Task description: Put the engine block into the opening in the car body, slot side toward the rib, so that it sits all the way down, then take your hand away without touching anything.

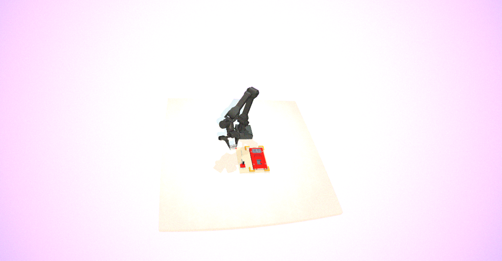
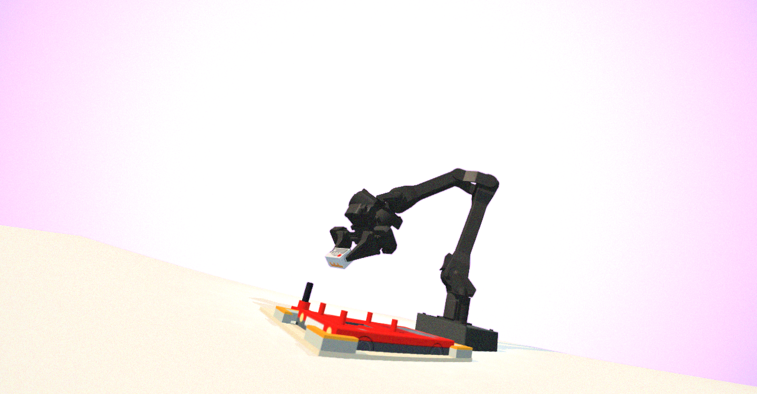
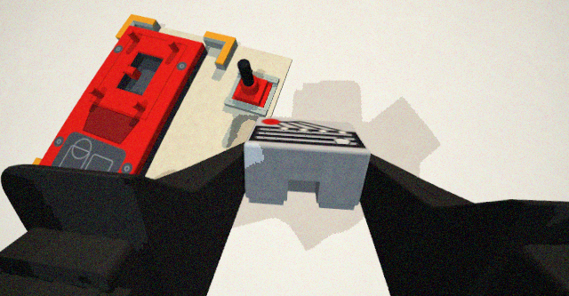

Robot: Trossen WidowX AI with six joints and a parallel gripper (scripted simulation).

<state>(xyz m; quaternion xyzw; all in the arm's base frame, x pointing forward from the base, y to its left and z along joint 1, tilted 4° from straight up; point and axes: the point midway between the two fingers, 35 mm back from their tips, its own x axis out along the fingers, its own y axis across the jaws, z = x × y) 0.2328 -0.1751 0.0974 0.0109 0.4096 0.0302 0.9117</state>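
My gripper [image 1: 233, 146] [image 2: 343, 254] [image 3: 302, 154] is shut on the grey engine block. The engine block [image 2: 337, 259] [image 3: 271, 176] hangs tilted in the air, beside the car body and not over it. Its striped face with a red dot shows in the wrist view, and its notched side faces the wrist camera. The red car body [image 1: 257, 155] [image 2: 402, 337] [image 3: 160, 100] lies left of the block in the wrist view. Its dark opening [image 1: 259, 161] [image 3: 150, 67] is empty, with a red rib [image 3: 132, 73] reaching in from one side. The fingers hide the block's flanks.
Several red posts [image 2: 343, 316] [image 3: 173, 49] stand up from the car body. Orange-topped corner brackets [image 1: 251, 170] [image 2: 333, 340] [image 3: 227, 49] surround it on a pale board [image 3: 196, 105]. A red piece with a black upright handle [image 1: 243, 163] [image 2: 307, 292] [image 3: 245, 71] stands between car and block in the wrist view.
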